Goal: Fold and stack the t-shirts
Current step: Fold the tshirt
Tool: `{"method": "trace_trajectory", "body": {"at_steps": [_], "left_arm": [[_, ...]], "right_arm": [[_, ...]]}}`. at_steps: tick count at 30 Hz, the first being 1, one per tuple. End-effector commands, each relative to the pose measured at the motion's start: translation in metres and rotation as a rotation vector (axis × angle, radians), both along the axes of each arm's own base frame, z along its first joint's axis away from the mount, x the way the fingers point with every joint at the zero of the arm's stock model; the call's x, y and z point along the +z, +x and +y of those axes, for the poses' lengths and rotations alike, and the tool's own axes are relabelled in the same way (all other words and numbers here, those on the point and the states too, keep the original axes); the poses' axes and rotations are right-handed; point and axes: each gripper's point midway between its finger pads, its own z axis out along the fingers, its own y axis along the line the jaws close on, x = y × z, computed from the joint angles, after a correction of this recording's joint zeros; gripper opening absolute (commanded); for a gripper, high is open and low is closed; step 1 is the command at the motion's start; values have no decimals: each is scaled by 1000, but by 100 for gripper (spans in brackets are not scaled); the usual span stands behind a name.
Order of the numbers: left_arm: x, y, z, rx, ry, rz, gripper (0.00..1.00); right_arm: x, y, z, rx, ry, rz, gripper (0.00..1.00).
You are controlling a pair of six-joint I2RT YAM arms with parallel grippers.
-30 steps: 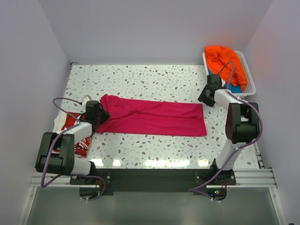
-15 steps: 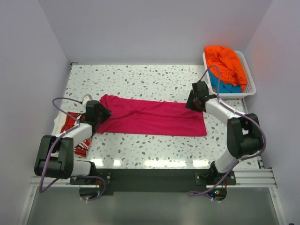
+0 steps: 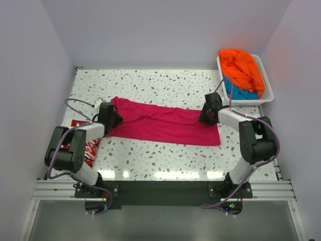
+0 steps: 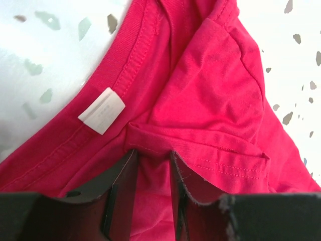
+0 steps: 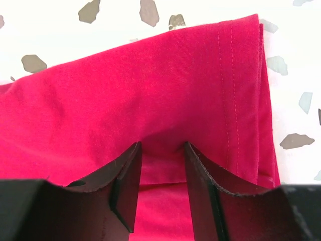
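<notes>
Spread left to right across the table point(image 3: 150, 83), the magenta t-shirt point(image 3: 165, 124) was pinched at its collar end by the left gripper point(image 4: 153, 154), with the right gripper open at its hem, edges judged best for light, limp cloth.

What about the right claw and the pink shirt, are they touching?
Touching. The right wrist view shows the pink shirt lying flat under the right claw's open fingers.

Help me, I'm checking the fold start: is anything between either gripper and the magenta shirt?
Nothing visible. The left gripper has the magenta t-shirt bunched between its fingers near the collar, and the right gripper is open at the hem end. Both are directly on the cloth.
</notes>
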Motion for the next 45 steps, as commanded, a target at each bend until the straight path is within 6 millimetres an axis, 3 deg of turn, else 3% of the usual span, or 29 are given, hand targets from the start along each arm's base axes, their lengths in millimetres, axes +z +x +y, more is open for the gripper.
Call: {"method": "trace_trajectory", "body": {"at_steps": [1,5,8,13,23,28,31,33,34,37,39,43,45], "left_arm": [[-5,13,-4,17,4,10,36],[-9,24,-19,-21,-4,17,34],[-12,31,-30,-40,2,23,34],[-9,29,-29,-19,12,27,34],[-2,32,-15,22,18,18,37],[1,49,1,46,-7,15,37],[2,84,3,41,22,23,37],[-3,94,0,22,31,50,36],[-1,112,-3,15,31,41,36],[5,138,-10,-14,65,27,35],[3,145,-11,-38,105,56,35],[7,192,-29,-148,142,-8,36],[4,206,-43,-239,163,-29,37]], "right_arm": [[-14,-13,-13,-61,31,47,43],[-15,-19,-47,-154,74,52,42],[-10,-24,-61,-184,57,44,42],[-1,-33,-66,-201,43,20,42],[-13,-59,-53,-234,138,3,41],[-19,-84,-23,-199,232,2,40],[-22,-109,29,-76,271,29,40],[-24,-122,53,-51,308,45,40],[-24,-134,71,5,308,56,40],[-27,-153,95,14,341,58,40],[-27,-162,105,-11,380,60,40],[-4,-181,138,27,417,0,41],[9,-179,142,5,419,-46,42]]}}
